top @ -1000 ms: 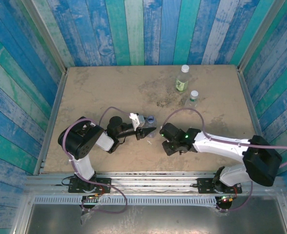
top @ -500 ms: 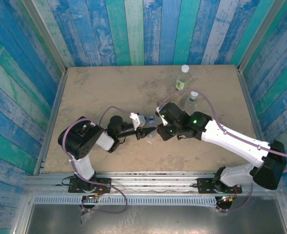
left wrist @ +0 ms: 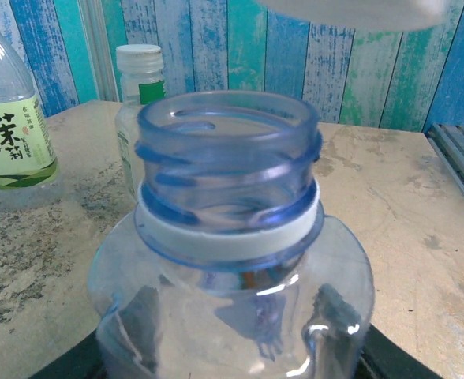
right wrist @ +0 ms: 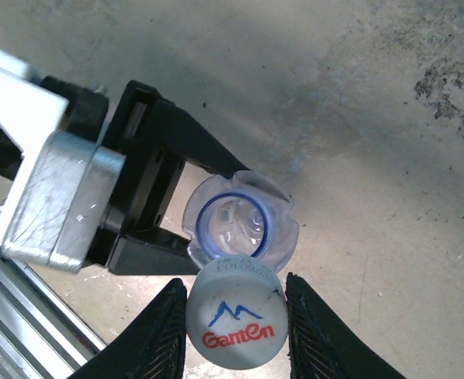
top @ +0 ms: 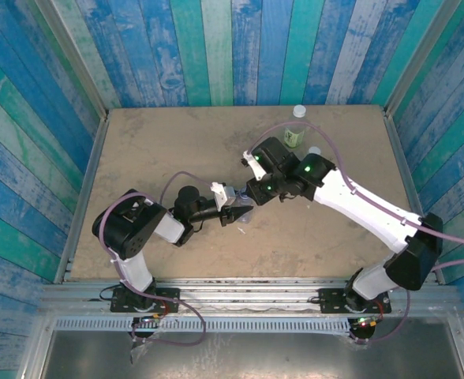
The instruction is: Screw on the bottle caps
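My left gripper [top: 233,210] is shut on the blue-tinted bottle [left wrist: 228,181], its dark fingers [right wrist: 177,142] clamped on the body. The bottle stands upright with an open threaded mouth [right wrist: 232,221] and a white ring under the threads. My right gripper [right wrist: 236,312] is shut on a white cap with a red-blue mark [right wrist: 236,324]. It holds the cap just above and beside the bottle's mouth, apart from it. In the top view the right gripper [top: 252,193] hangs over the bottle and hides only its upper right edge.
A green-label bottle [left wrist: 11,134] and a clear bottle with a white cap on it [left wrist: 141,87] stand farther back, toward the far right of the table [top: 161,150]. The right arm [top: 350,201] crosses in front of them. Painted plank walls enclose the table.
The right arm has swung from the near side up and left, bringing the cap over the bottle in the left gripper. The left arm and bottle have stayed put.
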`<control>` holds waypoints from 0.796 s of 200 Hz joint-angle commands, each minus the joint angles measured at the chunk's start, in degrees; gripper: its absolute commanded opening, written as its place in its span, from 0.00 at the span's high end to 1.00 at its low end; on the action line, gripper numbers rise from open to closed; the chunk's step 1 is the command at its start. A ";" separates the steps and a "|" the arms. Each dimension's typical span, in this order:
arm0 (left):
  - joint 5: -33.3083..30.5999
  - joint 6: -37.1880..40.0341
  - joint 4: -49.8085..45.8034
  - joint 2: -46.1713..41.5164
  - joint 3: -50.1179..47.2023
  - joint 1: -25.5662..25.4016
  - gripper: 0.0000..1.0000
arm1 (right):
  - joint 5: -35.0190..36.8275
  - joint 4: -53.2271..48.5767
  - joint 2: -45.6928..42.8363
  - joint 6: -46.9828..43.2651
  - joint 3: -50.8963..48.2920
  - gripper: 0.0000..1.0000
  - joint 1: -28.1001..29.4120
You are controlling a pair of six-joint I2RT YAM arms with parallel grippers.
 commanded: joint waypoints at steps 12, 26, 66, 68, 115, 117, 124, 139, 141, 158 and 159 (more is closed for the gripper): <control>1.39 0.95 -6.29 -0.97 0.17 0.19 0.52 | -2.23 -3.60 2.90 -2.76 3.58 0.65 -1.03; 1.52 1.09 -6.43 -0.71 0.43 0.20 0.52 | -2.64 -3.79 4.09 -3.12 4.48 0.65 -0.99; 1.80 1.25 -6.79 -0.52 0.92 0.19 0.51 | -3.82 -4.56 6.90 -4.17 6.85 0.65 -1.08; 1.78 1.26 -6.75 -0.49 0.87 0.19 0.51 | -3.82 -4.63 7.01 -4.20 7.02 0.65 -1.08; 1.87 1.06 -6.34 -0.49 0.64 0.19 0.52 | -4.55 -6.61 8.72 -4.99 8.50 0.65 -1.01; 1.89 1.04 -6.35 -0.43 0.67 0.19 0.52 | -4.60 -6.66 8.83 -5.04 8.51 0.65 -1.06; 1.85 1.07 -6.24 -0.38 0.60 0.19 0.52 | -4.86 -7.01 8.98 -5.03 8.76 0.65 -1.01; 1.92 1.08 -6.23 -0.41 0.79 0.19 0.52 | -5.22 -7.68 9.44 -5.35 9.19 0.65 -0.99; 1.99 1.07 -6.25 -0.39 0.80 0.19 0.52 | -5.23 -7.83 9.58 -5.39 9.25 0.65 -0.99; 2.10 1.04 -6.35 -0.38 0.86 0.19 0.52 | -5.06 -8.93 10.24 -5.99 9.95 0.65 -0.85; 2.14 1.02 -6.35 -0.38 0.86 0.23 0.52 | -5.01 -8.99 10.34 -5.98 9.98 0.65 -0.83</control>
